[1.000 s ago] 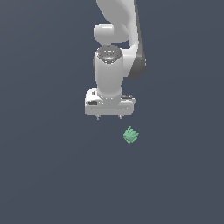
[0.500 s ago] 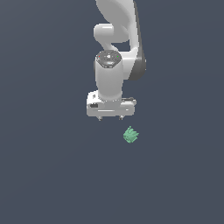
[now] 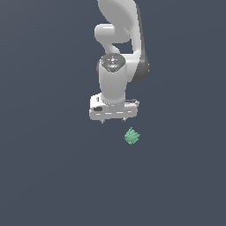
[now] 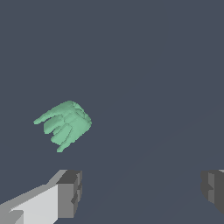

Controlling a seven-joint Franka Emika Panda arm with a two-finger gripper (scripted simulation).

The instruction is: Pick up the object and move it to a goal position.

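Beside the small mint-green, jagged-edged lump (image 3: 131,136) that is the task's object, and apart from it, hangs the white robot hand (image 3: 113,119) of the Panda arm, pointing down at the plain dark grey worktop (image 3: 53,176). The hand is open and holds nothing: in the wrist view its two grey-padded fingers (image 4: 70,194) stand wide apart with only bare worktop between them. The lump (image 4: 64,124) lies outside that gap, off towards one finger and clear of it. In the exterior view the hand sits just above the lump and towards the exterior view's left of it, near but not touching.

The lump looks rigid, like a hard moulded piece with ridges and short prongs along one side, and being so much smaller than the hand it is probably very light. Its uneven surface may let it twist or pop out if the pads close on the prongs. The smoother, rounded body opposite the prongs seems the safer place to grip, with the pads meeting across its widest part. A light object like this could also be nudged aside by a finger on the way down, so the hand should be centred over the lump first.
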